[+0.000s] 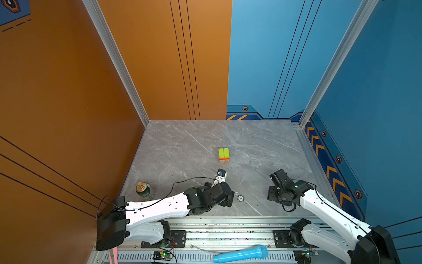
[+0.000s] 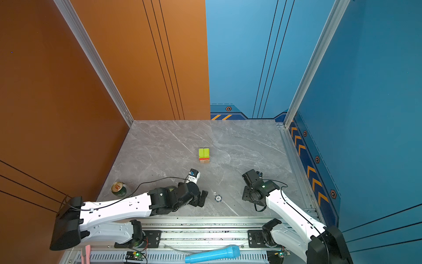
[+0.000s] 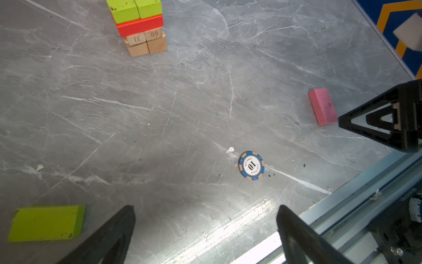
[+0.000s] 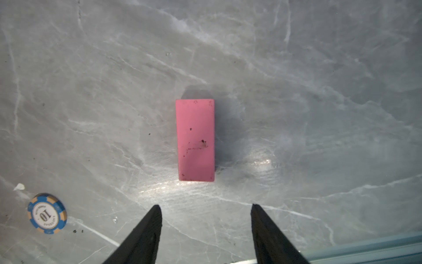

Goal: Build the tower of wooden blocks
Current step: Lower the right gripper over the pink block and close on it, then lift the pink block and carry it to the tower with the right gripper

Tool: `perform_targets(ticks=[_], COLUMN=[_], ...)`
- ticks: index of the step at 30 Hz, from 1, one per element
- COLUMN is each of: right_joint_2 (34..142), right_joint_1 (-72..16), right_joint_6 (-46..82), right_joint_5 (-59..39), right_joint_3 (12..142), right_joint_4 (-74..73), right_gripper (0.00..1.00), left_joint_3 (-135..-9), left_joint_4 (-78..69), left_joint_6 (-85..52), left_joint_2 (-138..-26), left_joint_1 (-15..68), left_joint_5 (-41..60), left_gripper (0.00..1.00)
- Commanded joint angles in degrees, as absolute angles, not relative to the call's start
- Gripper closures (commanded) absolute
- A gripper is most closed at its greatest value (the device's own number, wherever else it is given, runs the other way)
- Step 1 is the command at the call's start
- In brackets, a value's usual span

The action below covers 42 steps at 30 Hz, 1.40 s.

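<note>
The tower point(image 1: 223, 156) point(image 2: 204, 156) stands mid-table: tan wood blocks at the base, a red layer, two lime green blocks on top point(image 3: 137, 10). A loose pink block point(image 4: 195, 140) point(image 3: 322, 106) lies flat just ahead of my right gripper point(image 4: 205, 205), whose jaws are apart with nothing between them. A loose lime green block point(image 3: 46, 222) lies beside my left gripper point(image 3: 205, 206), which is wide open and empty over bare table. In both top views the arms cover these two loose blocks. The left gripper point(image 1: 228, 198) and the right gripper point(image 1: 272, 194) hang near the front edge.
A green drink can point(image 1: 143, 190) point(image 2: 118, 189) stands at the front left. A blue-white poker chip point(image 1: 240, 198) point(image 4: 47, 213) point(image 3: 251, 165) lies between the grippers. A metal rail point(image 1: 228, 225) runs along the front, with a blue microphone point(image 1: 241, 253) below it. Walls close the left, back and right sides.
</note>
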<state>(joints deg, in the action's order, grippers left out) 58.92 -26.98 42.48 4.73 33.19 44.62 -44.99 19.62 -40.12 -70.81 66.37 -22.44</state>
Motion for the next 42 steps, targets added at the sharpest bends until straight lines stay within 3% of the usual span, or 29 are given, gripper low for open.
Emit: perform_targets(ticks=[1, 14, 42], right_joint_2=[61.49, 71.46, 76.7], right_joint_1=[-26.81, -25.42, -22.59], right_joint_6=[42.63, 39.23, 34.89], right_joint_5=[4.74, 6.07, 2.97], right_joint_3=[32.52, 36.32, 37.74], right_joint_4=[41.31, 38.54, 35.55], right_gripper=[0.4, 0.49, 0.64], left_joint_3=[-43.8, -42.89, -41.18], left_joint_4=[18.55, 19.87, 21.62], left_joint_6=[-38.67, -37.36, -39.3], left_joint_2=[-69.86, -66.02, -62.85], left_joint_1=[64.55, 60.48, 59.19], left_joint_5=[-19.55, -18.54, -18.96], left_gripper=[0.02, 0.02, 0.02])
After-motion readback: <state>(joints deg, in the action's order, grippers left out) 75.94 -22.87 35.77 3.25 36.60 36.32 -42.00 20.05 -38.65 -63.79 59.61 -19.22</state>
